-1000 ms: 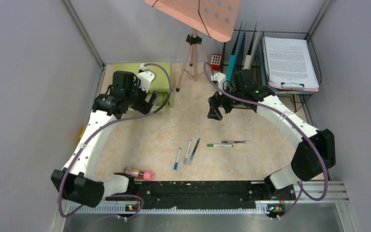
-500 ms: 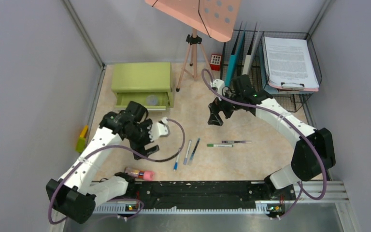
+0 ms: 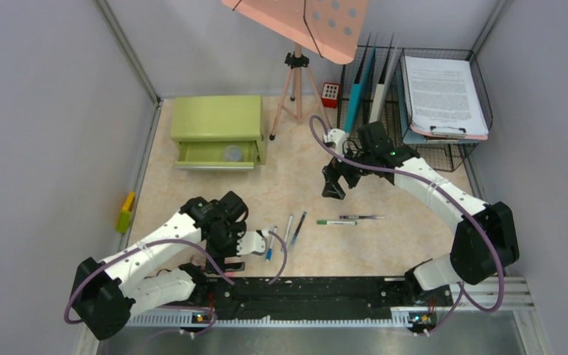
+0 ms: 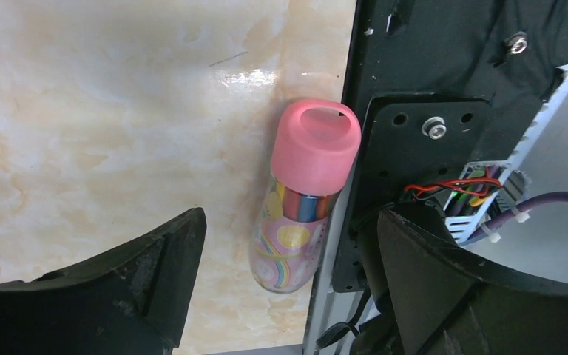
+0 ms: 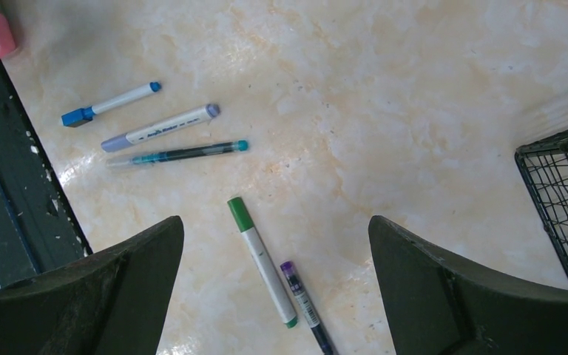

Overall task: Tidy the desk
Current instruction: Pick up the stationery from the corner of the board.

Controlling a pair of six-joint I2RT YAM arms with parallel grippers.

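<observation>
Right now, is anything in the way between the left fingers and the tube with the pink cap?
No, nothing visible. The left fingers are open above the tube, with only air between. But the tube lies against the black rail, so one finger may get little room there.

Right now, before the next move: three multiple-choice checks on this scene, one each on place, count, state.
1. Where does the pink-capped pen case lie?
A. Alongside the black rail
B. On the paper stack
C. Under the tripod
2. How many loose pens lie on the desk?
A. Three
B. Five
C. Seven
3. The green cabinet has a drawer that is:
A. Open
B. Shut
C. Taken out
Key: 1 A, left wrist view shows it beside the rail; 2 B, right wrist view shows five; 3 A, it stands pulled out.
</observation>
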